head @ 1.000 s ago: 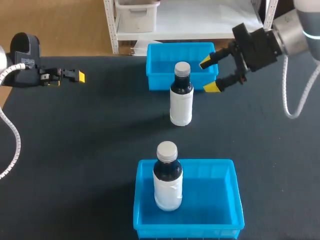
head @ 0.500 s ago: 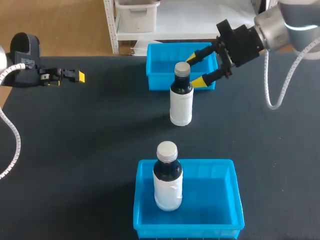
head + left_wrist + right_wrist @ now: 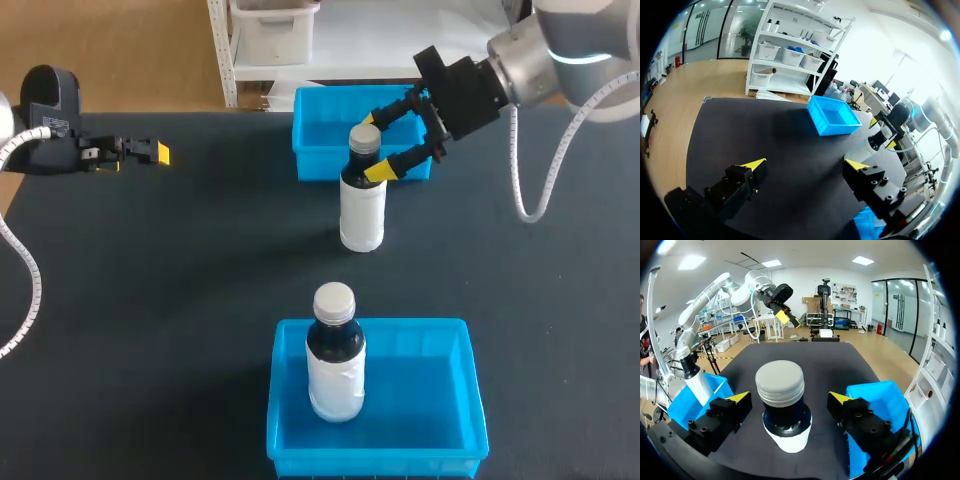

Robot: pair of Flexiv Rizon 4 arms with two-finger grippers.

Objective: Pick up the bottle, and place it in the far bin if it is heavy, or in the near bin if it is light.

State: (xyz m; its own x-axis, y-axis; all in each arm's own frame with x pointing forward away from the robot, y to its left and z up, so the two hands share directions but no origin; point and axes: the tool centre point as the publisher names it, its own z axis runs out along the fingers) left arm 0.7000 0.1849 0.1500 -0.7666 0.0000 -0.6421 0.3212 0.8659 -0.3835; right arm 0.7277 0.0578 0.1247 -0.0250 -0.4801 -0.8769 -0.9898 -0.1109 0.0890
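A bottle point(image 3: 362, 205) with a dark neck, grey cap and white label stands upright mid-table, just in front of the far blue bin point(image 3: 318, 112). My right gripper point(image 3: 372, 147) is open and straddles the bottle's neck, one yellow tip on each side. In the right wrist view the bottle point(image 3: 784, 410) stands between the fingers of the right gripper point(image 3: 788, 397), with gaps on both sides. A second, similar bottle point(image 3: 335, 362) stands in the near blue bin point(image 3: 455, 400). My left gripper point(image 3: 140, 152) hangs open at the table's far left, nothing between its fingers point(image 3: 755, 165).
The far bin point(image 3: 880, 395) lies beside the right gripper on one side. The near bin point(image 3: 677, 407) with its bottle lies on the other. Dark table surface point(image 3: 180, 280) stretches between the left arm and the bottles.
My right gripper has moved left from beside the far bin to the bottle, and its open fingers now flank the neck. The left arm and both bottles have not moved.
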